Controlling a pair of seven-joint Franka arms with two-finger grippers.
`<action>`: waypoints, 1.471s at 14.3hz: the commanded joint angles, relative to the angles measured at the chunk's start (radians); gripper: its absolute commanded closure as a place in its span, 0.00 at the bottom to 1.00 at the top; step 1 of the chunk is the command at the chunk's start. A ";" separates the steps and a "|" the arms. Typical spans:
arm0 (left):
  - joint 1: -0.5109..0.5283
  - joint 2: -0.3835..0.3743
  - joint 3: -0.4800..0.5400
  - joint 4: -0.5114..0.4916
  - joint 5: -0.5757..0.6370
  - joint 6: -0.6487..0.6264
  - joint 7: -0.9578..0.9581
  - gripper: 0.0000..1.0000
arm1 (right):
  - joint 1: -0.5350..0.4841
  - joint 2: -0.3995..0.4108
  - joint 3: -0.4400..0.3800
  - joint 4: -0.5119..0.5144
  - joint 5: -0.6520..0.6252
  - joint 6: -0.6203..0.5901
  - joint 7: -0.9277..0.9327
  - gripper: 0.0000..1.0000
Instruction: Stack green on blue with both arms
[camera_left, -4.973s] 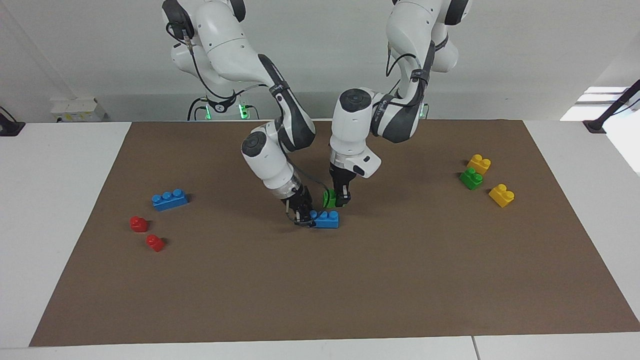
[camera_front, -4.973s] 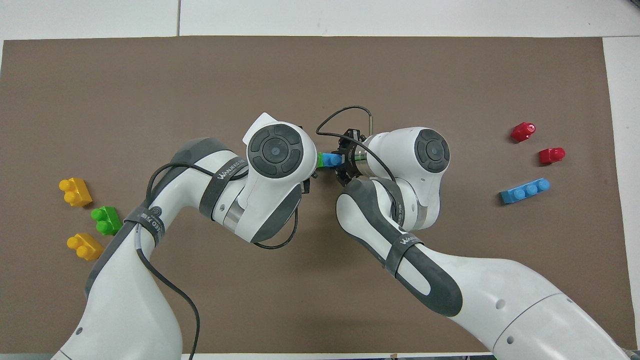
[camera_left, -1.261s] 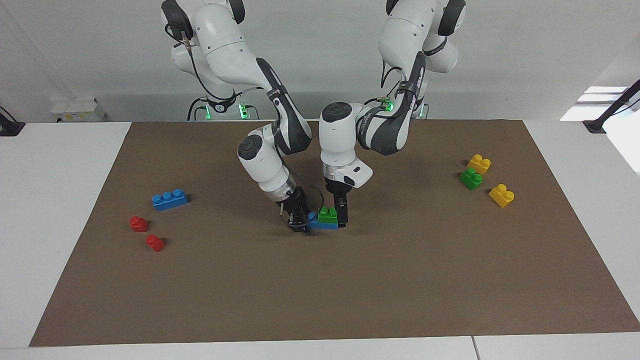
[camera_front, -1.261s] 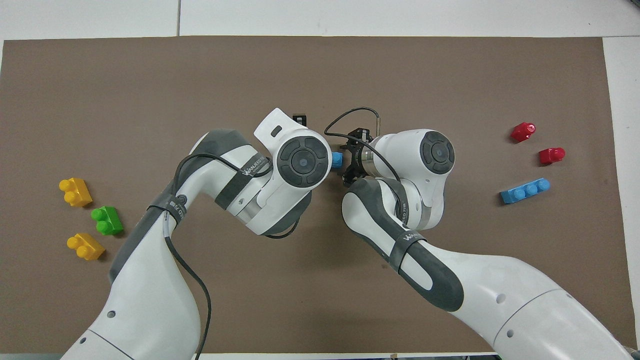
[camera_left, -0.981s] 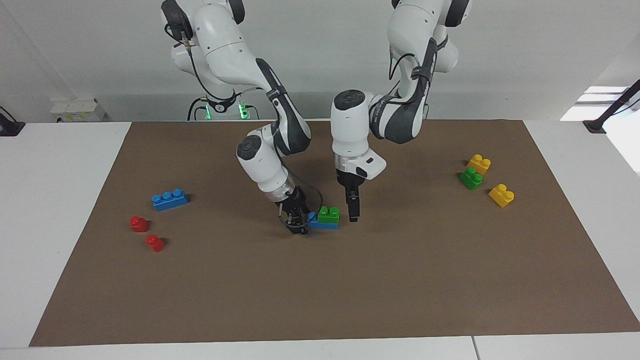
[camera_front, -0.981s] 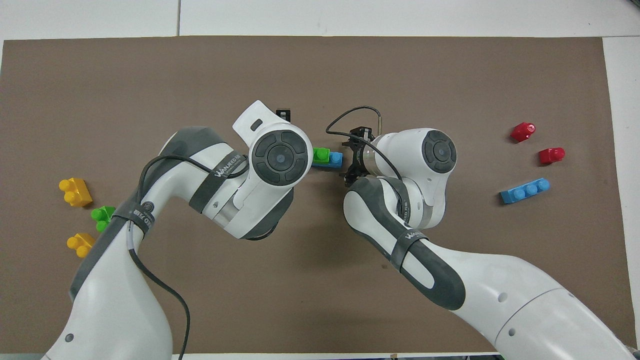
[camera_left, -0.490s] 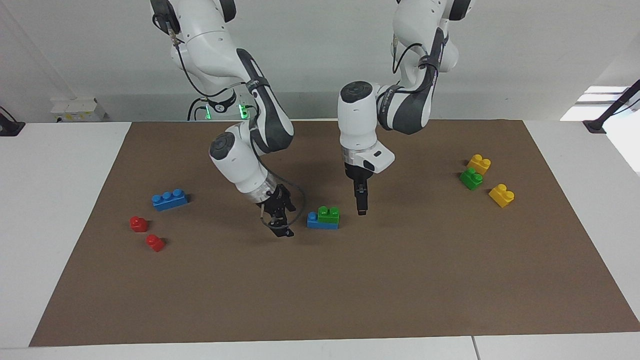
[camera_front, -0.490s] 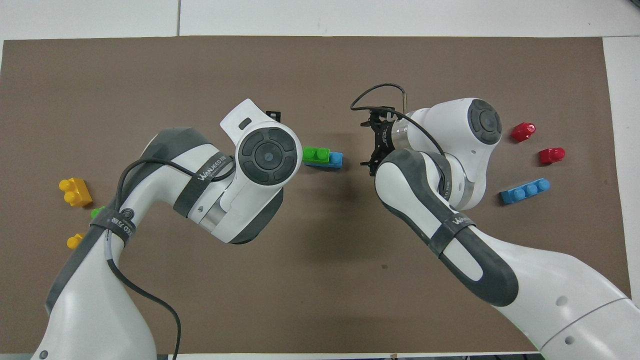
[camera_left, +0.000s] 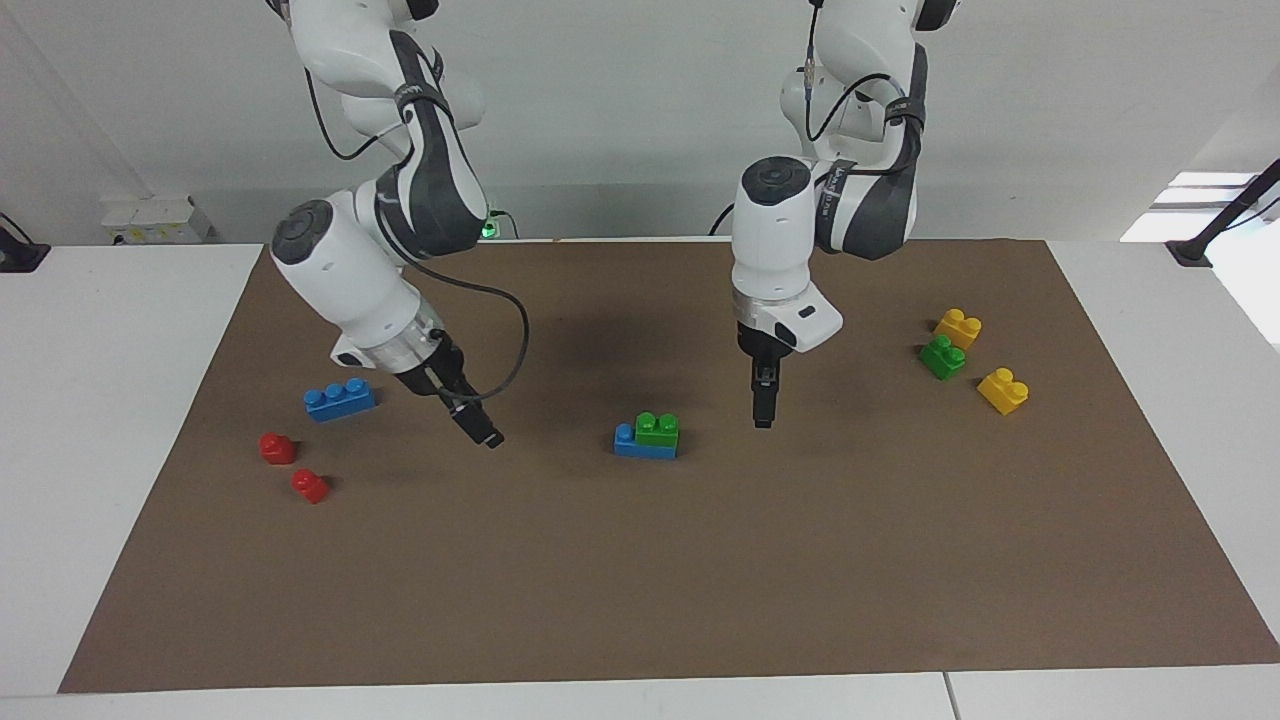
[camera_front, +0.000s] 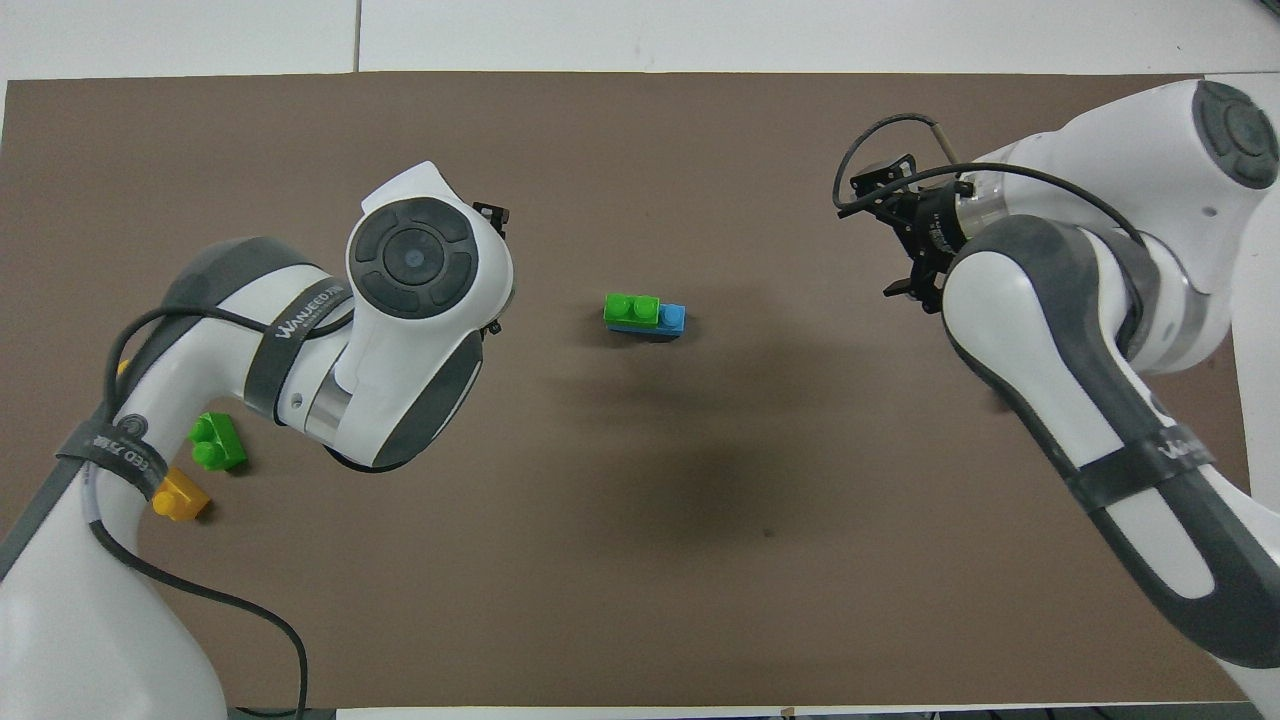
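Green brick (camera_left: 657, 429) sits on blue brick (camera_left: 632, 444) mid-mat, covering two of its studs at the left-arm end; one blue stud is bare at the right-arm end. Stack's long axis runs 3–9 o'clock in the facing view, studs up.

Counts: 2 green, 2 blue, 2 yellow, 2 red. Second blue (camera_left: 340, 399) lies at 9 o'clock from the stack, w/ red bricks (camera_left: 278, 448) by it. Second green (camera_left: 942, 357) is at 2–3 o'clock, between the yellow bricks (camera_left: 957, 327).

Left gripper (camera_left: 762, 408) hangs over the brown mat (camera_left: 700, 580) just beside the stack, jaws open, empty. Right gripper (camera_left: 478, 428) is over the mat between stack and second blue, jaws apart, empty.

Mat lies on white worktop (camera_left: 120, 400).
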 joint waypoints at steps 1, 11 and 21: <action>0.065 -0.068 -0.007 -0.038 -0.068 -0.068 0.213 0.00 | -0.079 -0.073 0.011 0.014 -0.046 -0.130 -0.203 0.00; 0.301 -0.145 -0.007 -0.030 -0.149 -0.196 0.984 0.00 | -0.212 -0.283 0.007 0.078 -0.257 -0.509 -0.812 0.00; 0.411 -0.203 0.006 0.004 -0.160 -0.343 1.629 0.00 | -0.216 -0.280 0.008 0.129 -0.326 -0.531 -0.836 0.00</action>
